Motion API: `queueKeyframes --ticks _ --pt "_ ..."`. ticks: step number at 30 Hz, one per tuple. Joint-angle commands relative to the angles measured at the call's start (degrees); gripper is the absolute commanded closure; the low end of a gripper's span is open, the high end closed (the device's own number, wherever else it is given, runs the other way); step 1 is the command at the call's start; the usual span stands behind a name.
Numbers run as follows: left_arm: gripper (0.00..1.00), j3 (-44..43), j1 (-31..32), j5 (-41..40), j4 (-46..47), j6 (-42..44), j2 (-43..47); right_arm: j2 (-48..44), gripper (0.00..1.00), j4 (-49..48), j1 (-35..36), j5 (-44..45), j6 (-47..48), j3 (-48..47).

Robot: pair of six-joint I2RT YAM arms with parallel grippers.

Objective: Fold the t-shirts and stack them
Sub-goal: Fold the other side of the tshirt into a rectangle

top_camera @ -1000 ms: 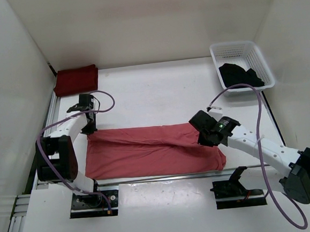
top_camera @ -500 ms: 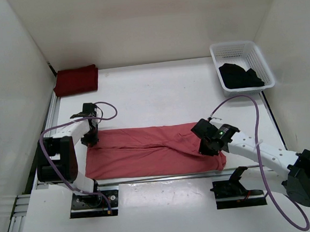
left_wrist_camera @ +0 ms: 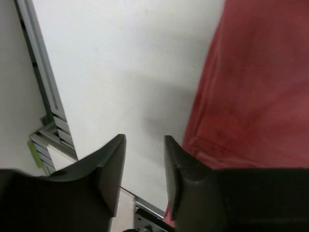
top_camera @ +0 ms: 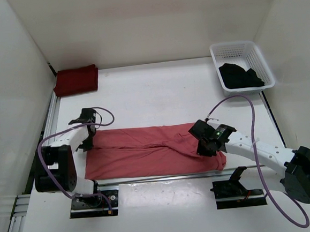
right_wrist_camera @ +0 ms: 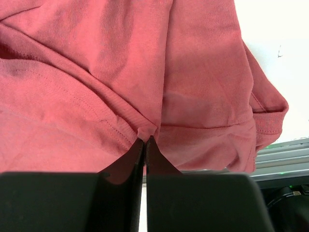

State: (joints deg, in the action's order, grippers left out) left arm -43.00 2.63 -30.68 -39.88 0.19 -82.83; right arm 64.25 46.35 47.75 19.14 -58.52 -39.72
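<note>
A salmon pink t-shirt lies spread across the near half of the table, partly folded lengthwise. My left gripper hovers at its left edge, open, with only white table between the fingers and the pink cloth just to the right. My right gripper is over the shirt's right part, shut on a pinched hem fold of the pink t-shirt. A dark maroon t-shirt lies folded at the back left corner. A black t-shirt lies crumpled in the basket.
The white mesh basket stands at the back right, against the right wall. An aluminium rail runs along the table's left side, also in the left wrist view. White walls close in on three sides.
My left gripper has opened and let go of the pink shirt's left edge. My right gripper has moved slightly nearer and lower, still pinching the cloth.
</note>
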Motion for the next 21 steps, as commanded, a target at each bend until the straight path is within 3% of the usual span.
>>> queueKeyframes --ticks 1,3,5,6,8,9,11,13,21 --pt "0.50 -8.36 3.23 0.07 0.33 -0.19 5.30 0.70 1.00 -0.73 0.24 0.73 -0.89 0.09" --pt "0.34 -14.10 6.84 9.95 -2.29 -0.19 7.85 0.70 1.00 -0.73 0.24 0.73 -0.28 0.09" --pt "0.27 -22.27 14.91 17.45 -4.58 -0.19 8.38 0.70 1.00 -0.73 0.24 0.73 -0.28 0.09" --pt "0.22 -24.65 18.16 25.15 -6.60 -0.19 7.60 0.70 1.00 -0.73 0.24 0.73 -0.28 0.09" --pt "0.22 -31.05 27.45 33.36 -8.10 -0.19 3.23 0.70 1.00 -1.34 0.24 0.73 -0.89 0.61" --pt "0.22 -33.09 30.12 40.45 -8.11 -0.19 0.94 0.70 1.00 -2.04 0.24 0.21 -0.89 1.22" --pt "0.22 -38.96 36.18 46.82 -8.11 -0.19 -7.38 0.70 1.00 -2.83 0.24 -0.32 -2.12 1.75" --pt "0.23 -42.59 39.01 53.49 -7.59 -0.19 -12.86 1.23 1.00 -3.46 0.24 -0.33 -3.17 1.76" --pt "0.24 -51.82 42.44 61.00 -1.52 -0.19 -29.93 0.70 1.00 -5.13 0.24 -0.33 -4.50 2.81"
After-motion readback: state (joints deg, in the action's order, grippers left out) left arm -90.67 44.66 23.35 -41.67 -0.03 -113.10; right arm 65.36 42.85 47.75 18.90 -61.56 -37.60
